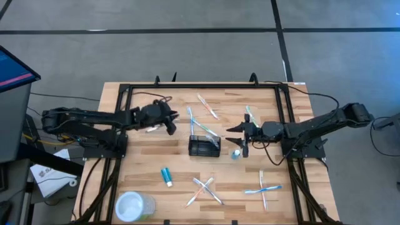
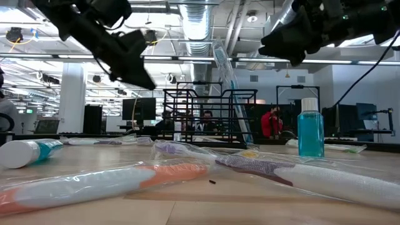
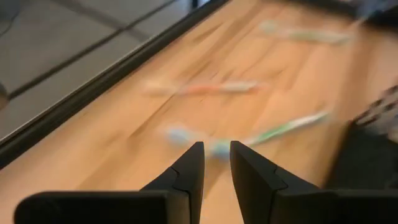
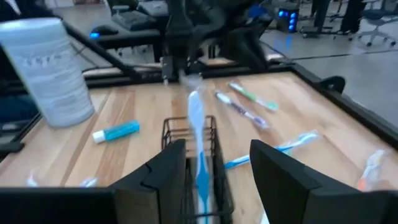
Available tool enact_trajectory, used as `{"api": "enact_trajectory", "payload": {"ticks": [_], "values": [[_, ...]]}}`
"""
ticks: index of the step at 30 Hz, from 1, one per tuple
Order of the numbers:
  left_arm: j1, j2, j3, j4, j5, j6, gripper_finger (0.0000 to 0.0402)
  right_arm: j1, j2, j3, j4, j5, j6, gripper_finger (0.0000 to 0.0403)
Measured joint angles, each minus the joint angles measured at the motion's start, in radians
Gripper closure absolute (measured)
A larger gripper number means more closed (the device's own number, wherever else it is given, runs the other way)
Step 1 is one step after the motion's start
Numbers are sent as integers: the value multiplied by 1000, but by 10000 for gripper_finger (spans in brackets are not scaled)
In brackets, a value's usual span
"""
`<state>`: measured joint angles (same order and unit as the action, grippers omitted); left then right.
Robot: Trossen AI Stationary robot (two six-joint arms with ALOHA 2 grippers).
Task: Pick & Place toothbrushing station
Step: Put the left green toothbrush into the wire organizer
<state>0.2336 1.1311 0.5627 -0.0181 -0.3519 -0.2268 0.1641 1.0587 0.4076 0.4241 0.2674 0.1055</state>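
Note:
The toothbrushing station, a small black wire caddy (image 1: 204,147), stands on the wooden table's middle with a blue-and-white toothbrush (image 4: 196,124) leaning in it. My left gripper (image 1: 172,127) hovers to the caddy's far left above the table. Its fingers (image 3: 186,174) are narrowly open with nothing between them. My right gripper (image 1: 240,140) hangs to the right of the caddy (image 4: 166,129), partly open and pointing at it, touching nothing. Both grippers (image 2: 134,69) (image 2: 281,47) are well above the tabletop in the low view.
A blue mouthwash bottle (image 1: 235,154) stands beside my right gripper's near finger. A toothpaste tube (image 1: 167,176) and a clear cup (image 1: 132,206) lie near left. Wrapped toothbrushes lie scattered: far (image 1: 207,106), far right (image 1: 252,115), near (image 1: 203,190), near right (image 1: 262,189).

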Motion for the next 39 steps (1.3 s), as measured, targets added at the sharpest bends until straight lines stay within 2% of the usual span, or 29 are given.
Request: {"api": "enact_trajectory", "payload": {"ticks": [4,15,26,39], "values": [[93,-32,14,-168,38,-41,329,3,11,0,1,0,-7,232],[273,7,15,-282,182,-17,329,-9,10,0,1,0,-8,237],[348,117,15,-305,236,19,329,-9,10,0,2,0,-11,238],[391,194,15,-307,229,111,329,-9,10,0,3,0,-17,241]]}}
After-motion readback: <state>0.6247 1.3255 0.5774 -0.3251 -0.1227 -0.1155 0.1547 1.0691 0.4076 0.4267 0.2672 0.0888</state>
